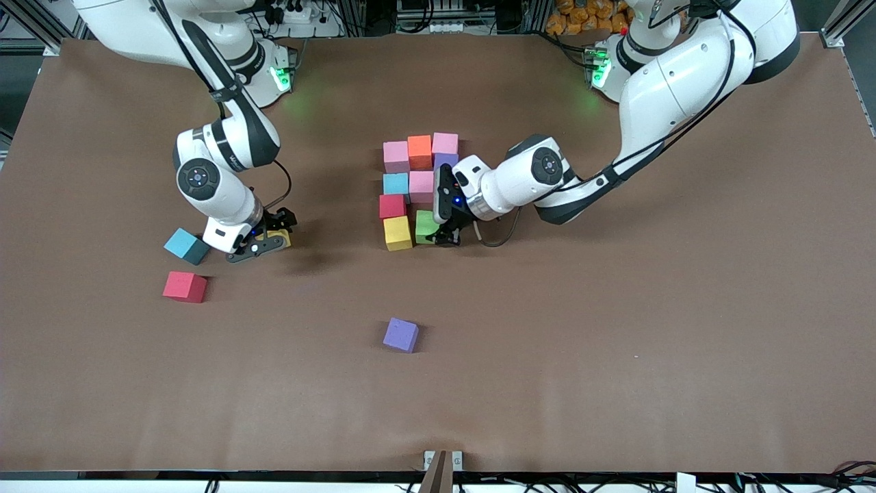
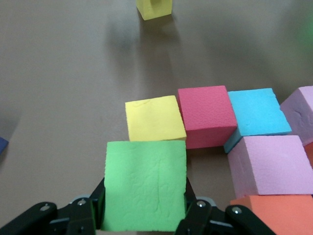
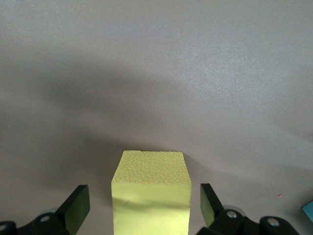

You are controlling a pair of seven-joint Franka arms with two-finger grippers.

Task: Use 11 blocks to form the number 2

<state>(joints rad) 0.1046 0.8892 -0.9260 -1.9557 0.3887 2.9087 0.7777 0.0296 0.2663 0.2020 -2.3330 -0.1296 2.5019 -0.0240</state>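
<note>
The left gripper (image 1: 446, 236), clamped on the green cube (image 1: 426, 226), is seating it beside the yellow cube (image 1: 397, 233) in the bottom row of the 2 (image 1: 419, 188), and next must let go, while the right gripper (image 1: 263, 241) straddles a loose yellow cube (image 3: 150, 193) with fingers wide, ready to close.

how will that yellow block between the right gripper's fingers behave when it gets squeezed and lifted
The yellow block has a pitted, matte foam-like skin, so it probably gives a little under pressure and grips well rather than slipping. It looks light for its size. Its flat square faces suggest it won't roll. The right gripper straddles it with fingers open, so a centred squeeze seems likely.
</note>
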